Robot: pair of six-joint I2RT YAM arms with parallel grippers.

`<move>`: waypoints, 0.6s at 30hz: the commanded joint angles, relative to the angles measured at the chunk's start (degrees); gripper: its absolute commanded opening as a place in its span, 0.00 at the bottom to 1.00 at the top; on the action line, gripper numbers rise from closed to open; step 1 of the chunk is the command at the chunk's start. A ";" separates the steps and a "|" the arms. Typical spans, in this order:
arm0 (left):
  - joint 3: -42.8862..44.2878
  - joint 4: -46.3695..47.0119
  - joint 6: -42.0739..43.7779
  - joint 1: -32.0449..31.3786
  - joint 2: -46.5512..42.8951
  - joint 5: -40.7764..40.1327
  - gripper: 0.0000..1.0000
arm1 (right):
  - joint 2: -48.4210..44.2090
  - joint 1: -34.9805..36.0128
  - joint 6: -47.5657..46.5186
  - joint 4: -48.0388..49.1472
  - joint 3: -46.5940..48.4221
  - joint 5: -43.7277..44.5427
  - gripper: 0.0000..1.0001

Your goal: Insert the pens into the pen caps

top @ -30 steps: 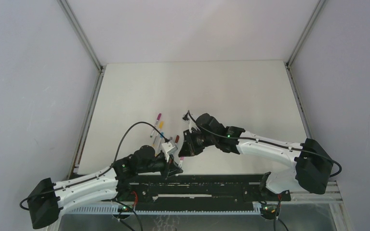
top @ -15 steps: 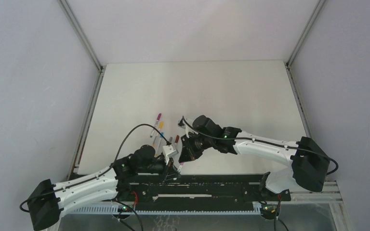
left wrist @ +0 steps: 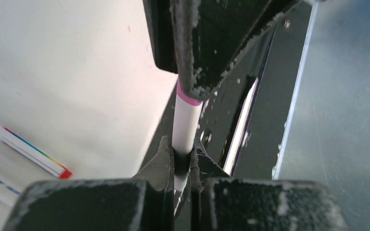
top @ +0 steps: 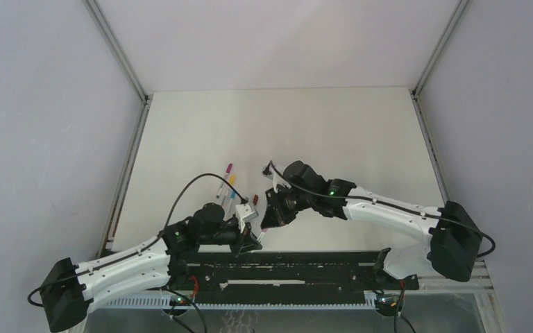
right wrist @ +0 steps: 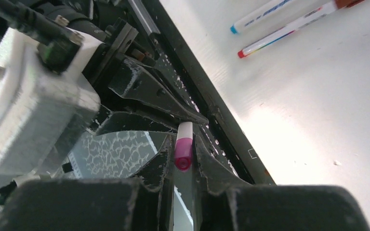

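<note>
My left gripper (left wrist: pixel 181 155) is shut on the lower end of a white pen (left wrist: pixel 187 122). My right gripper (right wrist: pixel 184 159) is shut on a magenta pen cap (right wrist: pixel 183 151) that sits on the pen's other end, with the white barrel (right wrist: pixel 185 129) showing just beyond it. In the left wrist view only a pink band of the cap (left wrist: pixel 188 97) shows below the right fingers. In the top view the two grippers (top: pixel 251 239) (top: pixel 268 220) meet tip to tip above the table's near edge, left of centre.
Several other pens lie in a loose group on the table (top: pixel 319 139) just beyond the grippers, among them a magenta-ended one (top: pixel 227 168), a yellow-ended one (top: pixel 232 179) and a dark red-capped one (top: pixel 255 200). The black base rail (top: pixel 284 267) runs right below the grippers.
My right gripper has hardly moved and is still close to the left gripper. The left arm has hardly moved with the pen.
</note>
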 commanded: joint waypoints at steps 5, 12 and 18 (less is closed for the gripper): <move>10.43 5.85 -0.64 4.59 0.28 -16.84 0.00 | -11.88 -9.51 -7.97 -24.85 8.57 -1.16 0.44; 12.91 -2.51 -3.50 4.55 7.68 -17.13 0.02 | -18.15 -19.47 -10.08 -22.99 8.60 3.93 0.54; 15.48 -2.83 -4.75 4.57 13.98 -16.51 0.08 | -19.06 -21.36 -8.63 -19.34 4.20 7.99 0.54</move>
